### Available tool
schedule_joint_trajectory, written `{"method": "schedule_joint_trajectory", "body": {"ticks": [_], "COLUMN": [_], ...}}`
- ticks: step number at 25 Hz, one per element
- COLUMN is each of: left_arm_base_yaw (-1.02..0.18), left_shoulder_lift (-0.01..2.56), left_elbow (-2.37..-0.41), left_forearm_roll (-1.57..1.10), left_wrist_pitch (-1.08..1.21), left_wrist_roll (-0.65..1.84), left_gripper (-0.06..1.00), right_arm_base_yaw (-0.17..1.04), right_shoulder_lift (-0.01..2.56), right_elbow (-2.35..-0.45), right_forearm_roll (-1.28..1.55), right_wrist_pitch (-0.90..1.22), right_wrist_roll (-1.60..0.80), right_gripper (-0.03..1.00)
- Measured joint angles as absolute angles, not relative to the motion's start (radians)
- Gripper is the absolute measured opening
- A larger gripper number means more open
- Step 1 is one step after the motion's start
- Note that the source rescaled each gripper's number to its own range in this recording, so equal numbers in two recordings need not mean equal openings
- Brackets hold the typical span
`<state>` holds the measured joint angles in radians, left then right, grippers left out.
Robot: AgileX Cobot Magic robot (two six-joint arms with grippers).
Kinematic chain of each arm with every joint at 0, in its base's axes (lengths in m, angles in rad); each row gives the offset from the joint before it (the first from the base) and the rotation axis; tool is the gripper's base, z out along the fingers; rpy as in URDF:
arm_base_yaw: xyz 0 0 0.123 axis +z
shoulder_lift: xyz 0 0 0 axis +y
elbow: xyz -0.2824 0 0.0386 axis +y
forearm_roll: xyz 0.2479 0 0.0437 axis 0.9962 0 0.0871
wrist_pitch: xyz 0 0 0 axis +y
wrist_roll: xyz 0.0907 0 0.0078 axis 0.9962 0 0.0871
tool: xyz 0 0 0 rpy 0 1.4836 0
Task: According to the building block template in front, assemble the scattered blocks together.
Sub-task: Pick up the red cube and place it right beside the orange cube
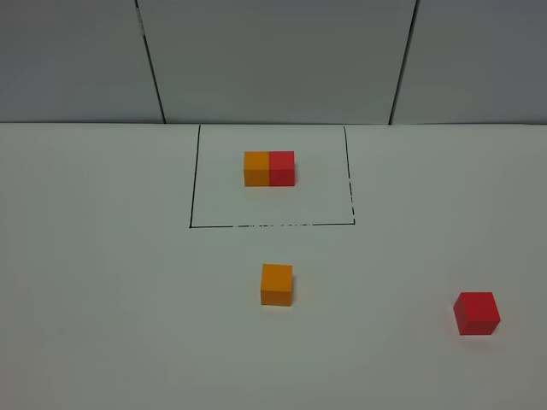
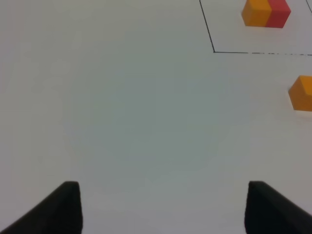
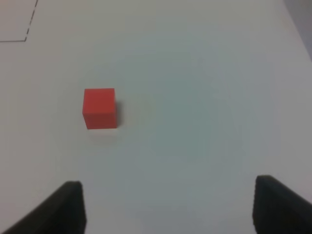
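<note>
We show the building block template (image 1: 269, 168), an orange cube and a red cube joined into one short bar. It lies on the white table (image 1: 102, 282) inside a thin black drawn rectangle (image 1: 256, 226), toward the far side of that frame. In the high view its orange half is on the left and its red half on the right. The near line and the right-hand line of the rectangle break into dashes in places. The loose orange cube (image 1: 276, 284) stands outside the frame on the near side, roughly in line with the template and apart from the near line. The loose red cube (image 1: 476, 313) stands well apart from it, far to the right and touching nothing. The left fingers (image 2: 63, 209) stand apart over bare table with nothing between them; their camera catches the template (image 2: 266, 13), a corner of the frame and part of the orange cube (image 2: 302, 92) off to one side. The right fingers (image 3: 273, 204) are likewise apart and empty, with the red cube (image 3: 100, 108) ahead of them, nearer one finger, untouched. Grey wall panels (image 1: 273, 60) close the scene behind the table.
</note>
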<state>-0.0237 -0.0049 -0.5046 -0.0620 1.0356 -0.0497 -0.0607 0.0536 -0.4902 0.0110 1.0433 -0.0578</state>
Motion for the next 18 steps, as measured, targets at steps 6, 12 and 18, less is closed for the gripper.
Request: {"method": "schedule_joint_trajectory", "body": {"ticks": [6,12,18], "left_arm_base_yaw": [-0.024,-0.024,-0.024], "left_shoulder_lift": [-0.005,-0.005,-0.005], "left_elbow": [-0.505,-0.505,-0.505], "left_forearm_roll": [-0.062,-0.062,-0.062], "left_wrist_pitch": [1.036,1.036,1.036], "left_wrist_roll": [-0.050,-0.050,-0.050], "left_gripper": [0.53,0.53,0.53], "right_arm_base_yaw": [-0.061,-0.061,-0.061], "right_shoulder_lift": [0.054,0.054,0.054], "right_elbow": [-0.490,-0.490,-0.490], "right_forearm_roll": [0.011,0.011,0.011], "right_wrist_pitch": [1.043,1.043,1.043], "right_wrist_roll": [-0.058,-0.058,-0.058], "right_gripper": [0.46,0.46,0.46]}}
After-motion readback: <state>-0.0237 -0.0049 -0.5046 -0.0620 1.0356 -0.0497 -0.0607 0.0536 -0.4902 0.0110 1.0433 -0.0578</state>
